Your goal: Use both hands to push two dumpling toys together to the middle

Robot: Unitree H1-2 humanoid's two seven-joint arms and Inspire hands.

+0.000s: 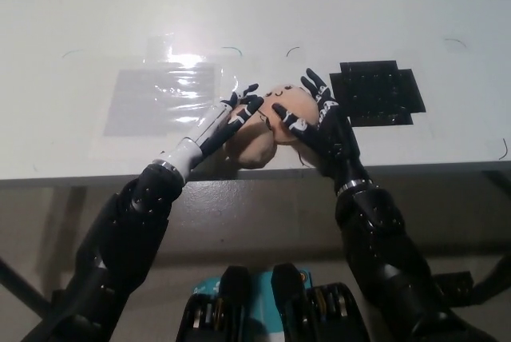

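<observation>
Tan, rounded dumpling toys (259,128) touch; left hand (233,116) at nine o'clock, right hand (317,121) at three, both unclenched, pressing.

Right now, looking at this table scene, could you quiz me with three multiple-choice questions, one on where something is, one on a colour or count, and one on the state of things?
1. Where does the black square mat lie relative to the dumpling toys?
A. On the side of the robot's left hand
B. On the side of the robot's right hand
C. Under the toys

2. How many dumpling toys are on the table?
A. One
B. Two
C. Four

3. How do the two toys stand?
A. Pressed together
B. Far apart
C. On the floor

Answers: 1 B, the mat sits beyond the right hand. 2 B, two tan toys show. 3 A, they touch between the left hand and the right one.
</observation>
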